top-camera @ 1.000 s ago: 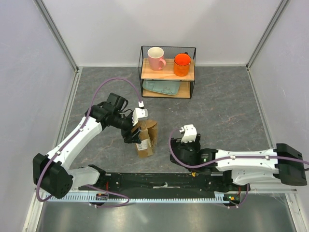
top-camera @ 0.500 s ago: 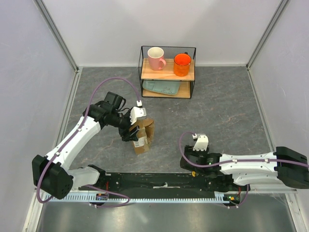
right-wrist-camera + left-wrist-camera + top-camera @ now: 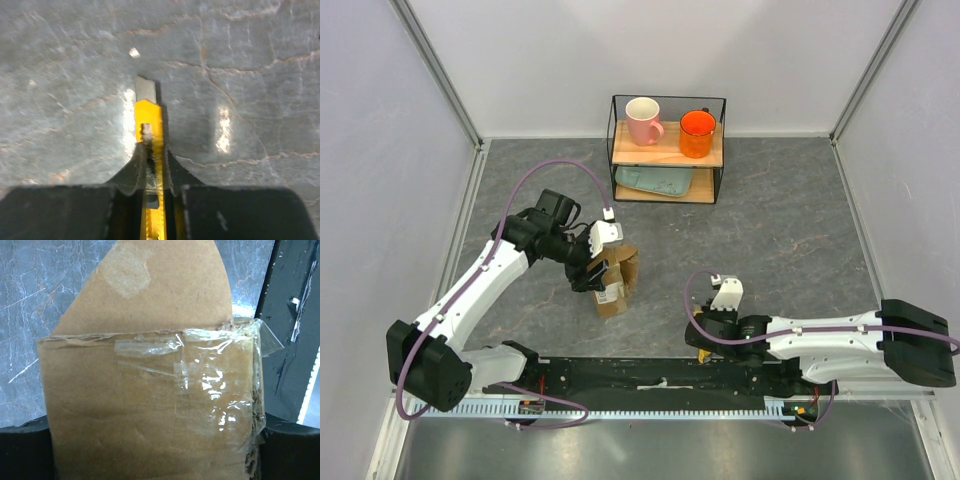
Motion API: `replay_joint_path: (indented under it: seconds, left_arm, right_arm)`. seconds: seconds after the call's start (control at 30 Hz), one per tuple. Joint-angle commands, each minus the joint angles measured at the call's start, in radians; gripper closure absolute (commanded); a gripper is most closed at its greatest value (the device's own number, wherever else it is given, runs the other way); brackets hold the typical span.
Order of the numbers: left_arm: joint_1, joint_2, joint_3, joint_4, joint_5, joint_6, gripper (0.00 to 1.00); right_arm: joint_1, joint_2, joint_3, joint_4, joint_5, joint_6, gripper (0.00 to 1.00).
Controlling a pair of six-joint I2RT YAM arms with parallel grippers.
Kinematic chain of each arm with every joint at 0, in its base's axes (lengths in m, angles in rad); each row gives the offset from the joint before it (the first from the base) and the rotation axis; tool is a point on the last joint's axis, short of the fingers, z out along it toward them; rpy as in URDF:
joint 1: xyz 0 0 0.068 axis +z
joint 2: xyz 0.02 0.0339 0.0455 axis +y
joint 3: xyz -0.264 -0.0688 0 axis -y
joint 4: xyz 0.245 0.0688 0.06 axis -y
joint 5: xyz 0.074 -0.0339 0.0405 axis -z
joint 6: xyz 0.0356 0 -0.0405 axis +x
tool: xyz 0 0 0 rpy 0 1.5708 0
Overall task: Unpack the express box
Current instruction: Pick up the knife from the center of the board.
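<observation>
The express box [image 3: 616,283], brown cardboard with a white label, stands on end at the table's middle left. My left gripper [image 3: 592,270] is shut on it from the left side. In the left wrist view the box [image 3: 150,405] fills the space between the jaws of the left gripper [image 3: 155,452], its rounded flap lifted and its clear tape torn. My right gripper [image 3: 705,337] is low near the front edge, shut on a yellow utility knife [image 3: 148,117]. The knife's blade [image 3: 146,89] sticks out past the right gripper [image 3: 152,155], over the grey table.
A wire shelf [image 3: 667,150] stands at the back with a pink mug [image 3: 643,120], an orange mug [image 3: 697,133] and a teal tray [image 3: 655,182] below. A black rail [image 3: 660,375] runs along the near edge. White walls close in both sides.
My right arm drew back from beside the box to the front edge and its jaws closed on the knife. The left gripper shifted the box slightly left.
</observation>
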Motion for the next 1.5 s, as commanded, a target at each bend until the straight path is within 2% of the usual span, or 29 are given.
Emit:
replay_joint_path:
  seconds: [0.0,0.03,0.07,0.13,0.17,0.27,0.3,0.57,0.63,0.67,0.7,0.73,0.8,0.9,1.1,1.43,1.47]
  left_arm:
    - [0.019,0.027,0.016,-0.104,-0.174,0.039,0.72]
    - [0.019,0.027,0.020,-0.109,-0.176,0.038,0.69]
    - [0.019,0.026,0.020,-0.113,-0.176,0.038,0.60]
    - [0.019,0.015,0.020,-0.118,-0.173,0.035,0.50]
    - [0.019,0.014,0.020,-0.118,-0.170,0.029,0.34]
    - [0.019,0.001,0.023,-0.123,-0.156,0.013,0.11]
    - [0.019,0.001,0.025,-0.127,-0.153,0.009,0.01]
    - [0.017,-0.031,0.042,-0.138,-0.139,-0.016,0.01]
    - [0.017,-0.045,0.065,-0.141,-0.148,-0.028,0.01]
    - [0.017,-0.049,0.074,-0.142,-0.148,-0.031,0.01]
    - [0.017,-0.052,0.082,-0.144,-0.146,-0.033,0.01]
    - [0.017,-0.057,0.097,-0.144,-0.140,-0.040,0.01]
    - [0.017,-0.062,0.111,-0.144,-0.137,-0.051,0.01]
    - [0.017,-0.062,0.137,-0.146,-0.133,-0.068,0.01]
    - [0.017,-0.085,0.232,-0.188,-0.148,-0.080,0.01]
    - [0.017,-0.097,0.514,-0.323,-0.139,-0.080,0.01]
    - [0.017,-0.100,0.532,-0.330,-0.136,-0.077,0.01]
  right_arm:
    - [0.011,0.051,0.041,-0.007,0.004,-0.040,0.92]
    - [0.011,0.043,0.047,-0.013,0.019,-0.054,0.94]
    - [0.011,0.020,0.059,-0.015,0.051,-0.064,0.95]
    - [0.012,-0.023,0.077,-0.032,0.081,-0.093,0.99]
    - [0.014,-0.038,0.085,-0.036,0.110,-0.104,1.00]
    - [0.014,-0.077,0.102,-0.035,0.136,-0.152,1.00]
    - [0.014,-0.078,0.107,-0.033,0.144,-0.160,1.00]
    - [0.021,-0.054,0.142,-0.019,0.161,-0.196,1.00]
    - [0.021,-0.048,0.153,-0.058,0.144,-0.160,0.99]
    - [0.021,-0.045,0.159,-0.079,0.133,-0.135,0.94]
    - [0.021,-0.040,0.165,-0.126,0.118,-0.094,0.75]
    - [0.021,-0.028,0.174,-0.145,0.102,-0.075,0.68]
    - [0.021,-0.020,0.174,-0.164,0.047,-0.060,0.57]
    - [0.026,-0.003,0.163,-0.158,0.006,-0.031,0.51]
    - [0.034,0.067,0.147,-0.148,-0.014,-0.002,0.52]
    - [0.047,0.141,0.104,-0.131,-0.005,0.011,0.56]
    - [0.049,0.147,0.102,-0.124,-0.004,0.012,0.58]
